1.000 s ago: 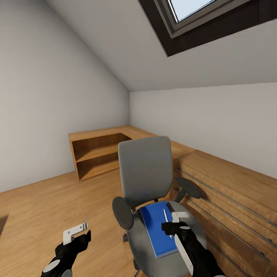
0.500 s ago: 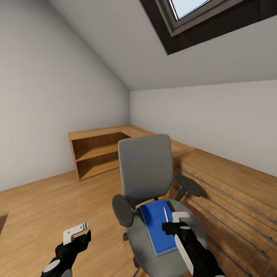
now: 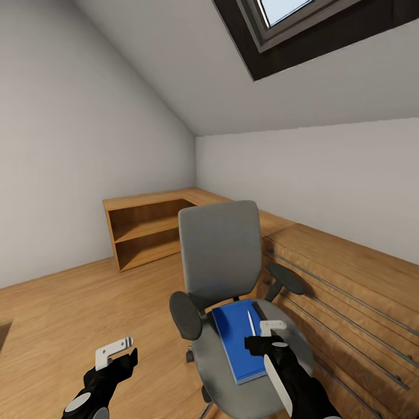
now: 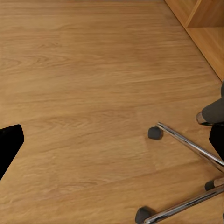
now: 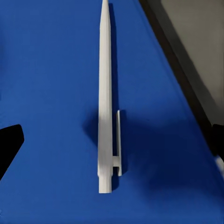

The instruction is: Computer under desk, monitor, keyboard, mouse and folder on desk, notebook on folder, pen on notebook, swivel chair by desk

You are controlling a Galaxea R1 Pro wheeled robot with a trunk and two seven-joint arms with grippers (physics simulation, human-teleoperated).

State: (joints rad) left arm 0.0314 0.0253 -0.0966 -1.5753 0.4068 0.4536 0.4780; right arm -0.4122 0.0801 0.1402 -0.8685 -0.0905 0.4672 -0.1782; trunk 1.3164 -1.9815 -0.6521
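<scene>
The grey swivel chair [image 3: 219, 256] stands in the middle of the head view, facing me. On its seat lies the blue folder [image 3: 235, 343] with the white pen [image 3: 251, 323] on top. A dark strip [image 5: 179, 74] runs along the folder's edge beside the grey seat. My right gripper [image 3: 265, 336] hovers open just over the folder, and the right wrist view has the pen [image 5: 105, 93] lying lengthwise between its fingertips [image 5: 9, 144]. My left gripper [image 3: 116, 355] hangs open and empty above the floor beside the chair. The chair's chrome base [image 4: 186, 144] and casters are in the left wrist view.
A low open wooden shelf unit [image 3: 145, 230] stands in the far corner. A long wooden cabinet with grooved fronts [image 3: 349, 291] runs along the right wall, close behind the chair. Wooden floor [image 3: 58, 314] stretches to the left. A skylight [image 3: 291, 11] sits in the sloped ceiling.
The whole picture has shifted slightly; the chair with folder and pen sits a little higher in it. Both grippers keep their place and stay open.
</scene>
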